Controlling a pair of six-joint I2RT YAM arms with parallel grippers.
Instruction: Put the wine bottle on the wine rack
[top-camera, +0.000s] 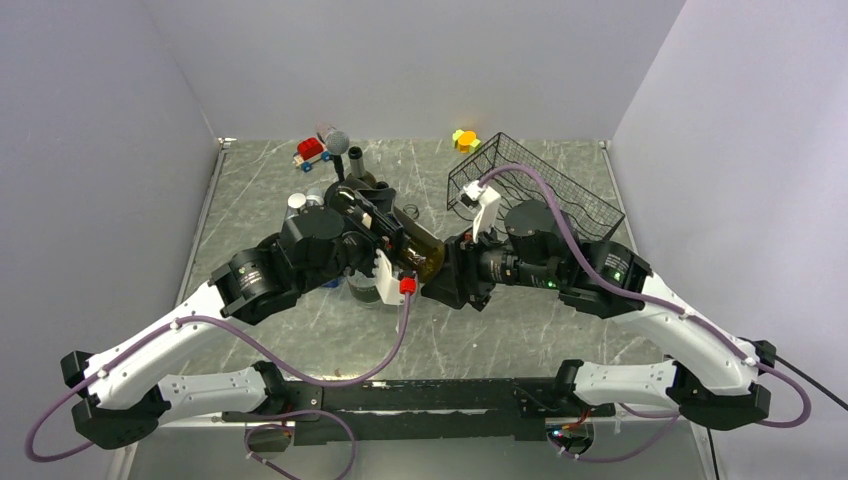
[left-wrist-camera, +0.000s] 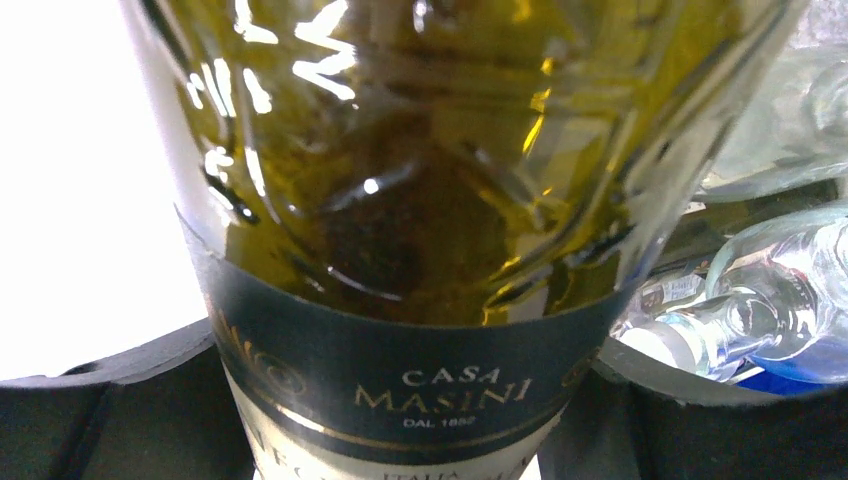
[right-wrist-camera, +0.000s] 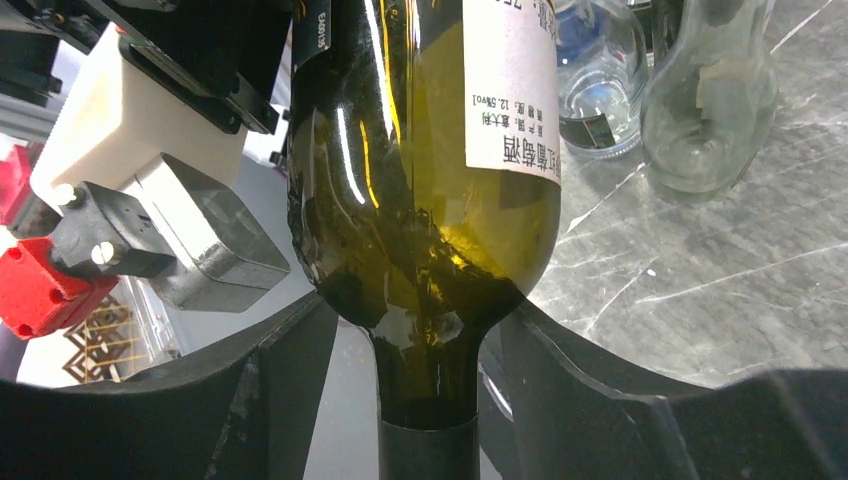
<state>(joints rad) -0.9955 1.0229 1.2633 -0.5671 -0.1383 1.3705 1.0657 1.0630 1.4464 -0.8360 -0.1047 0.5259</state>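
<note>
The wine bottle (top-camera: 405, 247), dark green glass with a dark and cream label, lies tilted above the table's middle, neck toward the right arm. My left gripper (top-camera: 372, 232) is shut on its labelled body (left-wrist-camera: 420, 200), one black finger (left-wrist-camera: 90, 410) on each side. My right gripper (right-wrist-camera: 425, 330) straddles the neck, and both fingertips (right-wrist-camera: 545, 335) rest against the bottle's shoulder (right-wrist-camera: 430, 200), with gaps beside the thin neck. The wine rack (top-camera: 545, 190), a black wire box, stands tilted at the back right, behind the right arm.
Clear glass bottles and jars (top-camera: 358, 287) stand under and left of the held bottle; two of them (right-wrist-camera: 705, 100) show near the right gripper. A dark upright bottle (top-camera: 357, 165), a red toy car (top-camera: 311, 150) and a yellow toy (top-camera: 465, 140) sit at the back.
</note>
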